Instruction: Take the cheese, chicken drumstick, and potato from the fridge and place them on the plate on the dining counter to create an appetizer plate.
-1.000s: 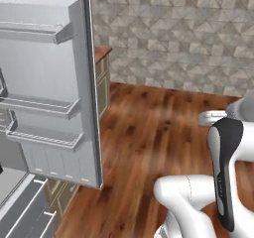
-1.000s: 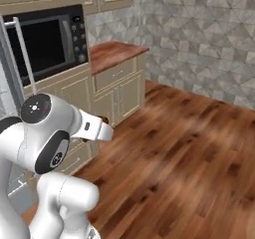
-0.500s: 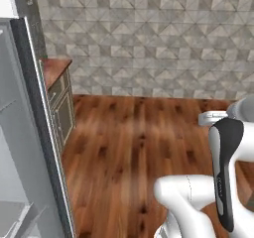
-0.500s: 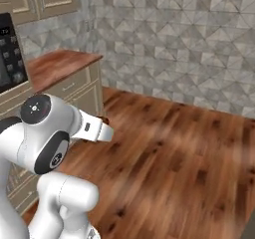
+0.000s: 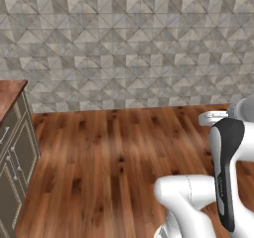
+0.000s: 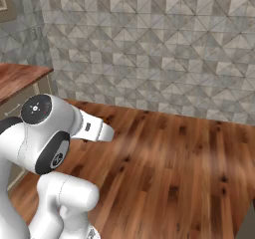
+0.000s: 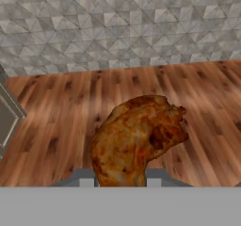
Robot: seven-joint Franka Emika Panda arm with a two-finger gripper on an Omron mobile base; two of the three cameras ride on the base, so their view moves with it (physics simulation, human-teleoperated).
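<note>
The chicken drumstick (image 7: 136,138), a reddish-brown curved piece of meat, sits between my gripper's (image 7: 120,181) two fingers in the hand view, and the gripper is shut on it. The drumstick hangs above wooden floor. In the base views my white arm (image 5: 225,172) (image 6: 45,138) is folded close to the base. Cheese, potato, fridge, plate and dining counter are out of view.
A wall counter with a reddish wood top and beige cabinet fronts stands at the left (image 5: 12,133) (image 6: 20,78); its corner shows in the hand view (image 7: 7,117). Ahead lies open wooden floor (image 5: 114,152) up to a grey tiled wall (image 5: 124,43).
The whole picture has swung: the base has turned, so the open fridge door and the microwave cabinets slid out to the left. Now tiled wall and floor lie ahead.
</note>
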